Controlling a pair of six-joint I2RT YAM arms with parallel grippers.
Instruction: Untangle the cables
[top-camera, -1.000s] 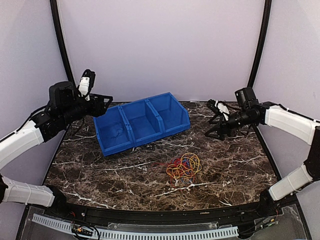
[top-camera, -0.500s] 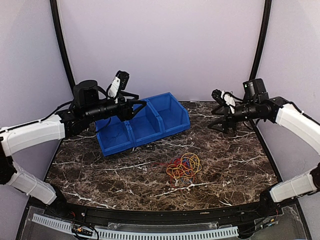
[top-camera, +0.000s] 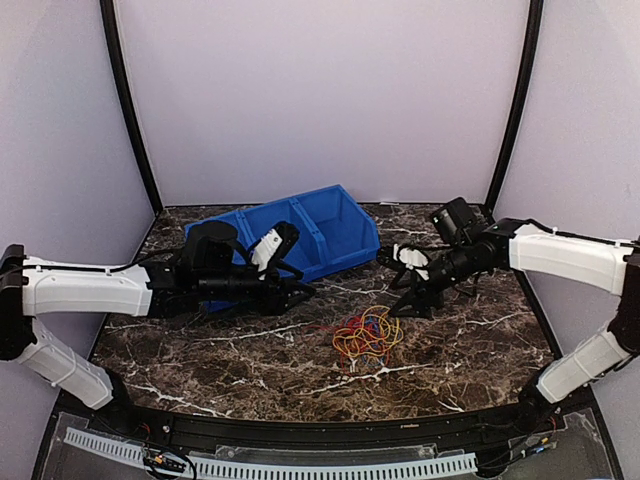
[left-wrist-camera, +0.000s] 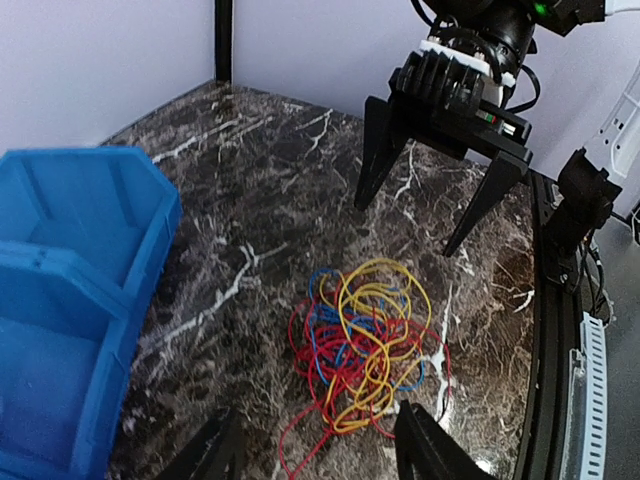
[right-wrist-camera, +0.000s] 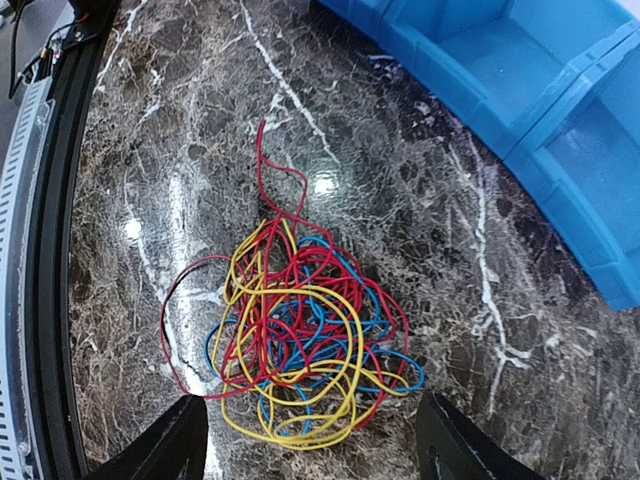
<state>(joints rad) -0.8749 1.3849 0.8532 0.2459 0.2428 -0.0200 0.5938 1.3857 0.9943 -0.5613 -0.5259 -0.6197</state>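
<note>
The cables (top-camera: 367, 333) lie as one tangled bundle of yellow, red and blue loops on the marble table, right of centre. In the left wrist view the cables (left-wrist-camera: 365, 345) sit just ahead of my open left gripper (left-wrist-camera: 320, 450). In the right wrist view the cables (right-wrist-camera: 300, 335) lie between and ahead of my open right gripper (right-wrist-camera: 310, 450). From above, my left gripper (top-camera: 300, 292) is left of the bundle and my right gripper (top-camera: 412, 298) is above and right of it. Both are empty and apart from the cables.
A blue three-compartment bin (top-camera: 340, 232) stands at the back centre-left, partly behind the left arm; it also shows in the left wrist view (left-wrist-camera: 70, 300) and the right wrist view (right-wrist-camera: 540, 120). A black rail (top-camera: 300, 425) runs along the table's near edge.
Both arms have swung down and inward from raised positions at the sides to either side of the cable bundle. The cables have not moved.
</note>
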